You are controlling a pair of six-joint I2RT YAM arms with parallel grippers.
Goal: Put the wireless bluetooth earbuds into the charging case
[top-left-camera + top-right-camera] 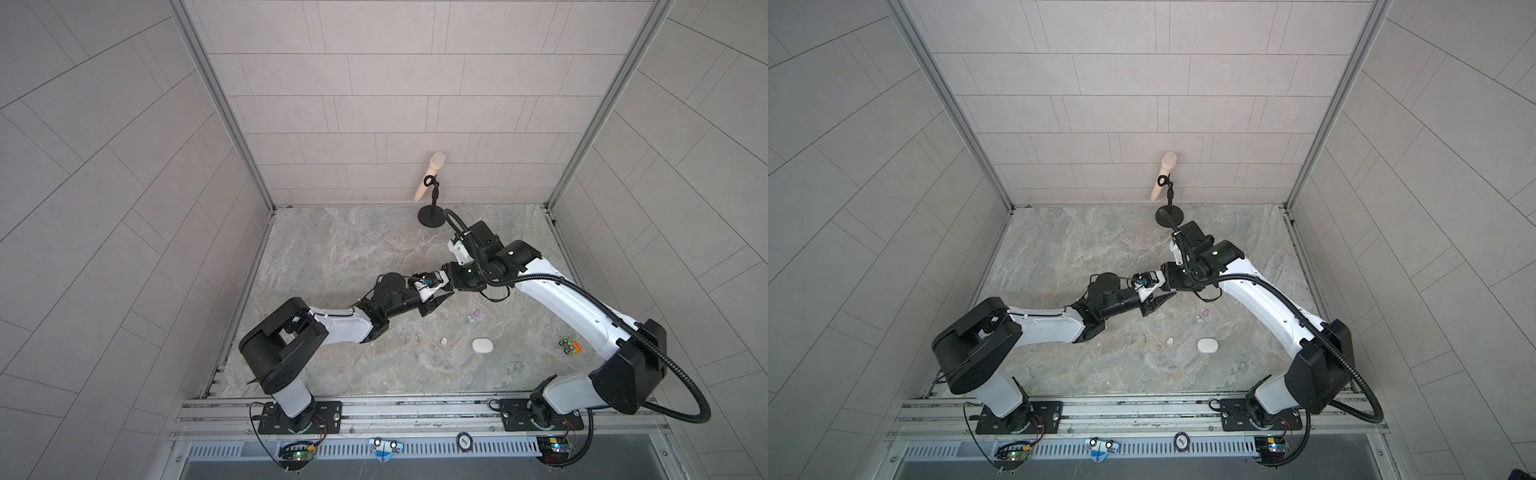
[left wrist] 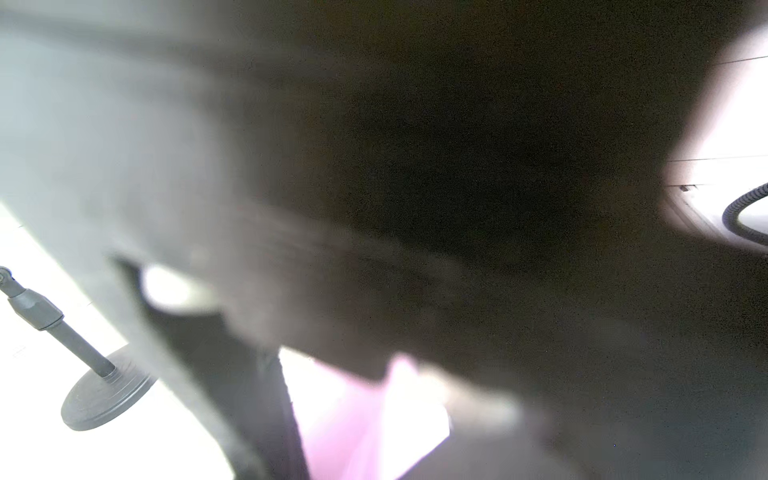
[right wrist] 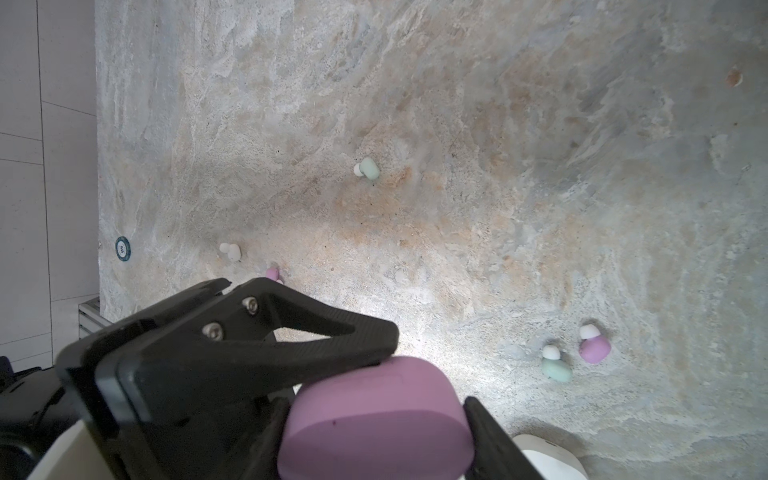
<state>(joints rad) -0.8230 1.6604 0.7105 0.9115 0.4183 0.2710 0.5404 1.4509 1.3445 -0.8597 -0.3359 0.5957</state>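
A lilac charging case (image 3: 374,411) is held off the table, with my right gripper (image 3: 376,419) shut on its two sides. My left gripper (image 1: 438,300) meets it from the other side, and one black finger (image 3: 291,332) rests on the case's top edge. Whether that gripper pinches anything does not show; its wrist view is a dark blur with a pink patch (image 2: 353,424). On the table lie loose earbuds: a lilac (image 3: 594,347) and a mint (image 3: 555,365) one side by side, another mint (image 3: 368,168), a white (image 3: 230,251), and a lilac (image 3: 272,273) half hidden by the finger.
A white case (image 1: 482,345) lies shut near the front middle of the table, with a white earbud (image 1: 444,341) to its left. A green-and-orange toy (image 1: 569,345) sits at the right. A microphone on a stand (image 1: 432,216) rises at the back wall.
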